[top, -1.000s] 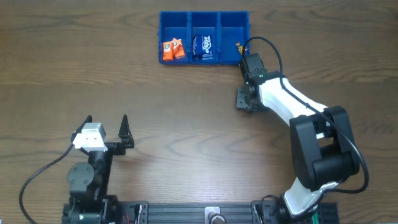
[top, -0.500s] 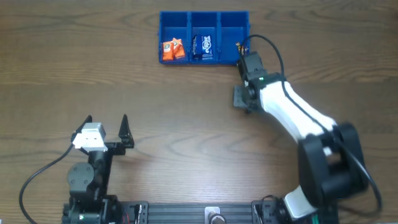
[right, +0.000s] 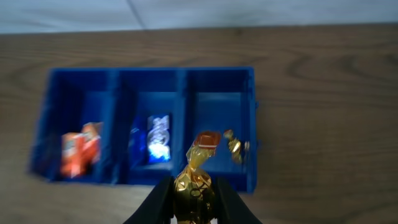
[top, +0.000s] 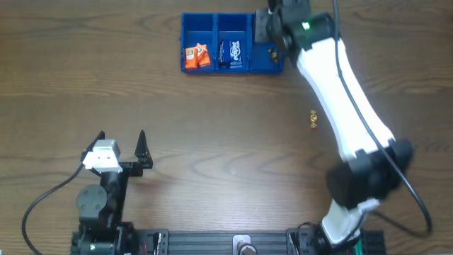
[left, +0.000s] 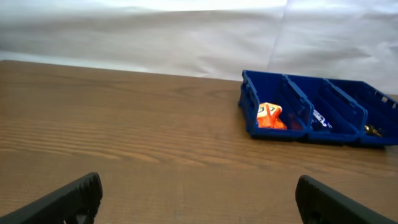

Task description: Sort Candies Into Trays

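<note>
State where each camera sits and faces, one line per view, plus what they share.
Top view: fixed overhead, looking down on the table; both arms show, the right stretched to the blue tray.
Left wrist view: low, facing across the table toward the tray; the open left gripper frames it.
Right wrist view: raised near the tray, angled down into it; the right gripper pinches a gold candy.
Shared: all show the tray's orange candies.

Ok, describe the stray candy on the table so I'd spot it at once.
Find the blue tray at the far edge of the table. Nearer the robot than its right end, left of the right arm, a small gold-wrapped candy lies on bare wood. Every other candy is in the tray or the right hand.
</note>
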You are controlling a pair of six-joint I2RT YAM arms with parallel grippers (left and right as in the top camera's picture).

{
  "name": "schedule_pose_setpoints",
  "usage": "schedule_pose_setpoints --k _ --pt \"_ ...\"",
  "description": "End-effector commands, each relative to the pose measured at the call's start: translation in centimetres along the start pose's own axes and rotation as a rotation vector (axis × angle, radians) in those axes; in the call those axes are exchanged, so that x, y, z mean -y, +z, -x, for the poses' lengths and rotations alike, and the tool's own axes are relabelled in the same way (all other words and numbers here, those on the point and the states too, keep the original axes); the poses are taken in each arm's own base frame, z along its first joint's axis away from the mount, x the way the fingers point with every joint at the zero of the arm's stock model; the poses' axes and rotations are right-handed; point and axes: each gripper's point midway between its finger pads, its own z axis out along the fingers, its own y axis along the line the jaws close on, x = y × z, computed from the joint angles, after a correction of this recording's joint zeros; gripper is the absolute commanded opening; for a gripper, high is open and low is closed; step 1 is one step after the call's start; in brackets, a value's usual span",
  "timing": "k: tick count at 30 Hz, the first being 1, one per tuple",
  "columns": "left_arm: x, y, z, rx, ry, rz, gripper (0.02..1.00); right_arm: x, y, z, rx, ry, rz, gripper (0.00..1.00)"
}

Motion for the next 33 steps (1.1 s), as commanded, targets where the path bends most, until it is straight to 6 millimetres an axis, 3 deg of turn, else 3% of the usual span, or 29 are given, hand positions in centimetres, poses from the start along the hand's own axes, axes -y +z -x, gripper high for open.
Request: schedule_pose_setpoints --k 1,6,9,10,12,16,19,22,23,27,29,30,33 --pt "-0.1 0.2 -1.7 -0.044 0.013 0.000 0.998 0.8 5.8 -1.9 -0.096 -0.010 -0.020 0.156" --pt "-0.1 0.2 -1.7 -0.044 0.013 0.000 0.998 0.9 7.5 -3.2 -0.140 -0.015 -0.024 0.189" --pt "-0.1 0.2 -1.7 -0.044 0.013 0.000 0.998 0.9 7.6 -3.2 -0.138 -0.014 -0.024 0.279" --pt "-0.1 0.2 -1.7 -0.044 0.013 0.000 0.998 0.8 7.6 -3.2 -0.137 -0.014 -0.019 0.332" --pt "-0.1 0.2 -1.7 -0.044 0.013 0.000 0.996 1.1 7.6 -3.1 -0.139 -0.009 -0.020 0.676" --pt "-0.1 0.2 -1.7 -0.044 0.013 0.000 0.998 1.7 7.1 -2.9 -0.140 -0.023 -0.026 0.704" --pt "-0.1 0.2 -1.7 -0.044 0.013 0.000 0.998 2.7 4.3 -2.5 -0.123 -0.020 -0.046 0.702" --pt "-0.1 0.2 -1.7 -0.044 0.013 0.000 0.998 4.5 -0.1 -3.2 -0.084 -0.038 -0.078 0.704" --pt "-0.1 0.2 -1.7 -0.044 0.013 0.000 0.998 6.0 -1.8 -4.3 -0.083 -0.026 -0.105 0.704" --pt "-0.1 0.2 -1.7 -0.044 0.013 0.000 0.998 10.3 -4.3 -9.1 -0.136 0.022 -0.158 0.706" --pt "-0.1 0.2 -1.7 -0.044 0.013 0.000 0.998 12.3 -4.5 -13.0 -0.202 0.052 -0.188 0.702" --pt "-0.1 0.2 -1.7 -0.044 0.013 0.000 0.996 13.7 -3.9 -16.1 -0.272 0.072 -0.208 0.700" --pt "-0.1 0.2 -1.7 -0.044 0.013 0.000 0.998 15.3 -2.5 -19.9 -0.366 0.110 -0.220 0.698"
